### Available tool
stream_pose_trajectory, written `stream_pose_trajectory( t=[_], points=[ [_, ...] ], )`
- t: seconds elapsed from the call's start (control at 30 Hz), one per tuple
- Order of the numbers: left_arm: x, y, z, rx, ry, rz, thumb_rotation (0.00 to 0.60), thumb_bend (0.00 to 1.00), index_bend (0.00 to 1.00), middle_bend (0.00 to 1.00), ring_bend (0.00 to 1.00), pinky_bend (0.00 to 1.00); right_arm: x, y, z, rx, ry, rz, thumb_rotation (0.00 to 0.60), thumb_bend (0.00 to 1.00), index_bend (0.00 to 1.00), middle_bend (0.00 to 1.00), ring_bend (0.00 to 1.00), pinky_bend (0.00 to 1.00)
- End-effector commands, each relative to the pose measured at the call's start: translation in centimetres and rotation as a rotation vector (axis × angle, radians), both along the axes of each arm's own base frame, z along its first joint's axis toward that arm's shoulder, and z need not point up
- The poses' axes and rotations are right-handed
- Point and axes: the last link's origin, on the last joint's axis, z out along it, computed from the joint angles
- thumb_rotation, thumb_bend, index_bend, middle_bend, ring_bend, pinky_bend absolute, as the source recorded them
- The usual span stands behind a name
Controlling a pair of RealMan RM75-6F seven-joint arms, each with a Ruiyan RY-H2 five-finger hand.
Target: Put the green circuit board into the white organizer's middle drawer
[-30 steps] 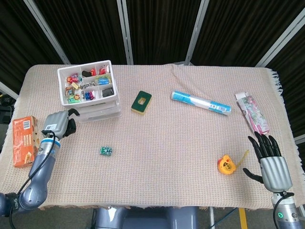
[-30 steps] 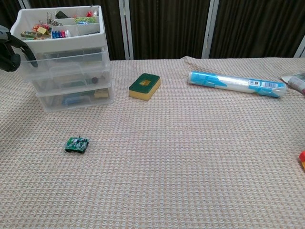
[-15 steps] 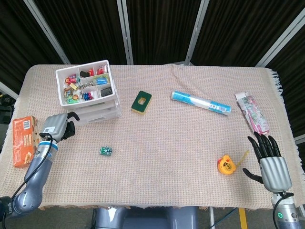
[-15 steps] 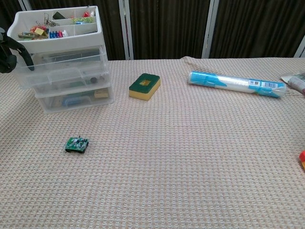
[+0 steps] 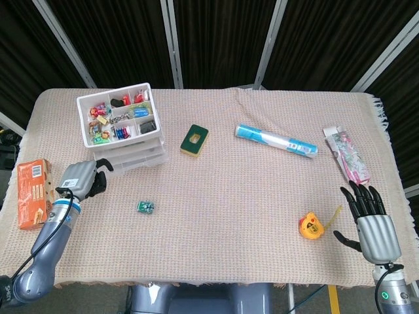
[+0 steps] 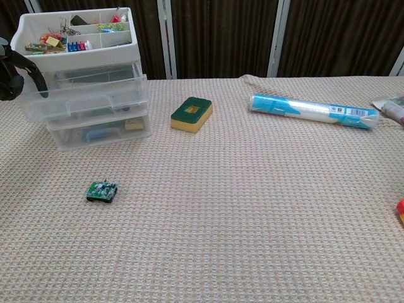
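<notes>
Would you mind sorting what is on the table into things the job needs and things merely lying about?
Needed:
green circuit board
white organizer
middle drawer
left hand

Lying about:
sponge
blue and white tube
orange box
yellow tape measure
patterned packet
right hand

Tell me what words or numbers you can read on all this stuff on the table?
None can be read.
Orange box: print too small and blurred.
Blue and white tube: dark label marks, too blurred.
Flowery packet: pictures only, any words too small.
Green circuit board: nothing legible.
Yellow tape measure: nothing legible.
</notes>
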Motion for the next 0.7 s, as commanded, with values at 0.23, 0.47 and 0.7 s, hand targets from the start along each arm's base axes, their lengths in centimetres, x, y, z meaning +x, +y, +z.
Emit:
stream_pose_trajectory(
  t=[0.23,0.47,0.7],
  points=[
    [0.2,-1.2,0.1,-0.021,-0.016,-0.029,0.600,0.80,0.42,0.97,0.92,0.67,0.0,0.0,0.0,0.000,0.000,0.000,0.600,0.00,0.09,0.00,0.00,0.00],
    [0.3,-1.9,0.1,-0.034,-0.015,-0.046,0.600,0.80,0.41,0.97,0.92,0.67,0.0,0.0,0.0,0.000,0.000,0.000,0.600,0.00,0.09,0.00,0.00,0.00],
    [0.0,-2.3,0.1,-0.034,-0.022,-0.048,0.600,0.80,0.37,0.97,0.92,0.67,0.0,0.0,0.0,0.000,0.001,0.000,0.600,0.00,0.09,0.00,0.00,0.00]
  ],
)
